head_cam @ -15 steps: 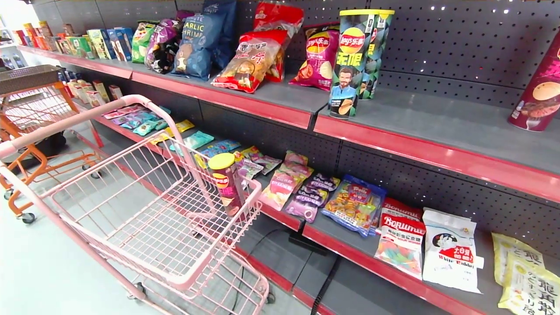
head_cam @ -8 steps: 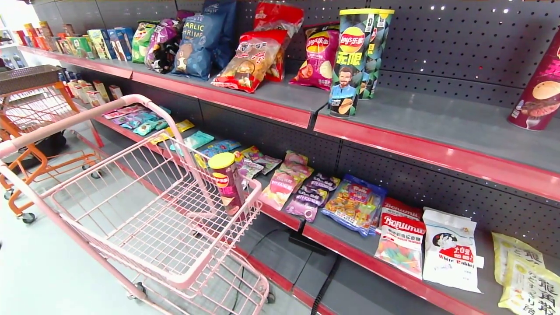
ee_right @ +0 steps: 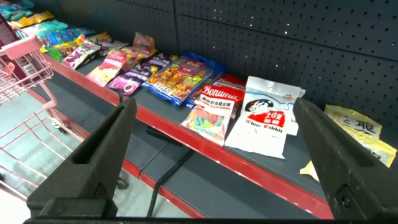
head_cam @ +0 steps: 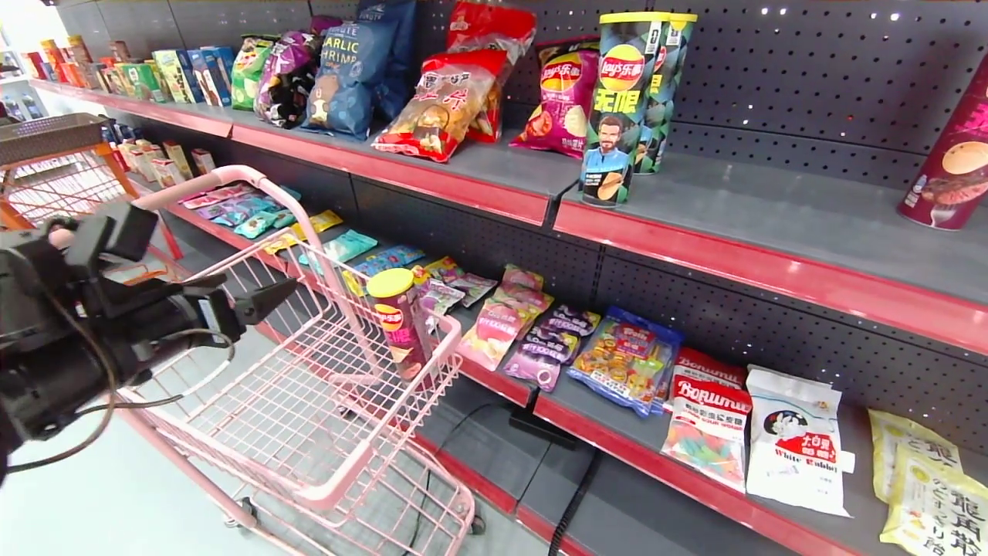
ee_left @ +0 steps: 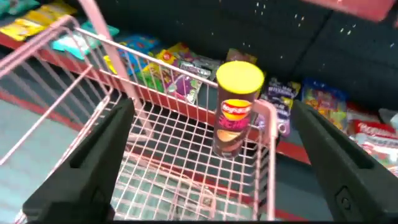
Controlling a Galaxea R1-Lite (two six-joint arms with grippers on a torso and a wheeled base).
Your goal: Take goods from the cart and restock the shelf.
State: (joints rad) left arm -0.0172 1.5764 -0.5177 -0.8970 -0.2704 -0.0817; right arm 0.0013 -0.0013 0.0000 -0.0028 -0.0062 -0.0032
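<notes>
1. Head view. The bulky dark left arm (head_cam: 77, 347) sits over the near-left side of the pink wire cart (head_cam: 324, 498) and hides that part of the basket. A chip can (head_cam: 397, 324) with a yellow lid stands upright in the cart's far corner, the one closest to the shelf (head_cam: 772, 208). Its lower half shows in front of the far wires. The upper board carries snack bags and a tall can (head_cam: 621, 108). A red can (head_cam: 953, 154) is cut off at the right edge. The lower board holds flat candy bags, and the yellow bags (head_cam: 926, 494) at the bottom right corner are cut off.
2. Left wrist view. The left gripper (ee_left: 211, 118) is above the basket with its fingers spread wide and nothing between them. The chip can stands beyond, clear of both fingers, against the corner wires. Its print is too blurred to read.
3. Right wrist view. The right gripper (ee_right: 214, 109) is also spread wide and holds nothing, out in front of the lower board. A white bag (ee_right: 267, 118) lies flat just beside a red-topped bag (ee_right: 211, 112). Only a cut-off corner of the cart shows.
</notes>
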